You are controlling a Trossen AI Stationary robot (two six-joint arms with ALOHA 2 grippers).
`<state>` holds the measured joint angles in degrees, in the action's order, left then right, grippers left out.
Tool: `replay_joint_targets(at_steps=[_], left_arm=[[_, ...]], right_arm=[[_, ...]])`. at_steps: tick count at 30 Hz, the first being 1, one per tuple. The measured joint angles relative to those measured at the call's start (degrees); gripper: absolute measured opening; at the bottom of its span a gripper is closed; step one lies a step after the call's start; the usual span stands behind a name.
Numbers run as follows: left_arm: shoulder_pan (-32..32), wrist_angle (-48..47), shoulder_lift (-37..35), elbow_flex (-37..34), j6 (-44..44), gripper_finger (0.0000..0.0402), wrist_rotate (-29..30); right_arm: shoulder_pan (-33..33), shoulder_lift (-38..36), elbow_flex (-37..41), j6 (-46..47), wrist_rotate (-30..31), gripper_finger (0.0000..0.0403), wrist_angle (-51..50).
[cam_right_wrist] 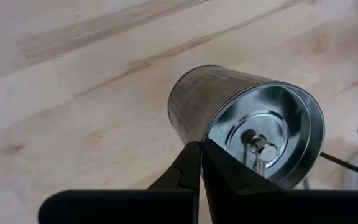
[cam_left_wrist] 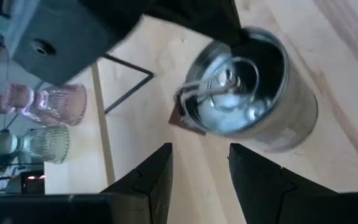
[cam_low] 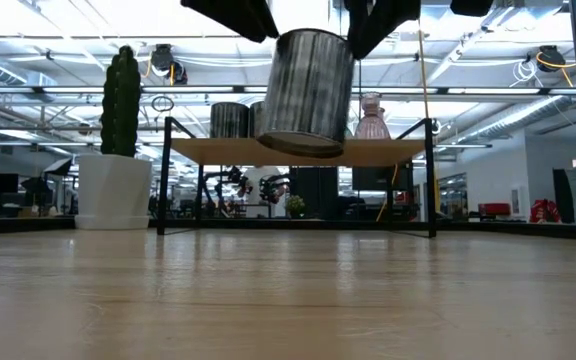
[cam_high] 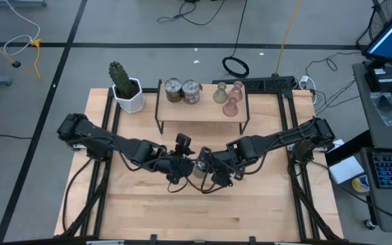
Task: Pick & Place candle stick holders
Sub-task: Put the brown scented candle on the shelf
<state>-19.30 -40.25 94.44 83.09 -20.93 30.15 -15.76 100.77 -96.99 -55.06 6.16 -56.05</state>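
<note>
One silver mottled candle stick holder (cam_low: 306, 92), a squat cup, hangs tilted above the middle of the table, with my right gripper (cam_right_wrist: 199, 149) shut on it. It also shows in the high view as the cup (cam_high: 199, 170). My left gripper (cam_left_wrist: 201, 152) stands open just left of the cup, which lies beyond its fingertips, apart from them. On the small shelf (cam_high: 203, 117) at the far side stand two more silver cups (cam_high: 182, 90), an olive-green holder (cam_high: 220, 93) and two pink holders (cam_high: 235, 97). My right gripper pinches the cup's wall at its open rim (cam_right_wrist: 205, 140), one finger inside the cup and one outside. The fingers slant down from the table's right side. The cup hangs below them, tilted, lifted clear of the table, its open end toward the gripper.
A white pot with a green cactus (cam_high: 126, 88) stands at the far left beside the shelf. The shelf has thin black legs (cam_low: 164, 180). Bare wood lies near the table's front edge (cam_high: 196, 218).
</note>
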Motion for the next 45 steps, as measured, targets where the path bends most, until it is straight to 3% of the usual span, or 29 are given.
replay_joint_targets(at_steps=[16, 21, 33, 45], left_arm=[[0.41, 1.63, 0.11, 0.0, 4.48, 0.0159, -2.04], [-0.79, 2.52, 0.11, 0.0, 8.94, 0.0159, -1.69], [-4.06, 0.4, 0.11, 0.0, 9.11, 0.0159, -1.18], [-5.99, -2.22, 0.11, 0.0, -1.15, 0.0159, -1.63]], right_arm=[[0.05, 0.0, 0.02, 2.96, -0.65, 0.0, 0.39], [0.05, 0.0, 0.02, 3.14, -2.0, 0.0, 1.31], [-0.18, 0.0, 0.02, 3.08, -3.68, 0.0, 1.2], [-0.74, 0.0, 0.02, 3.09, -6.27, 0.0, -1.65]])
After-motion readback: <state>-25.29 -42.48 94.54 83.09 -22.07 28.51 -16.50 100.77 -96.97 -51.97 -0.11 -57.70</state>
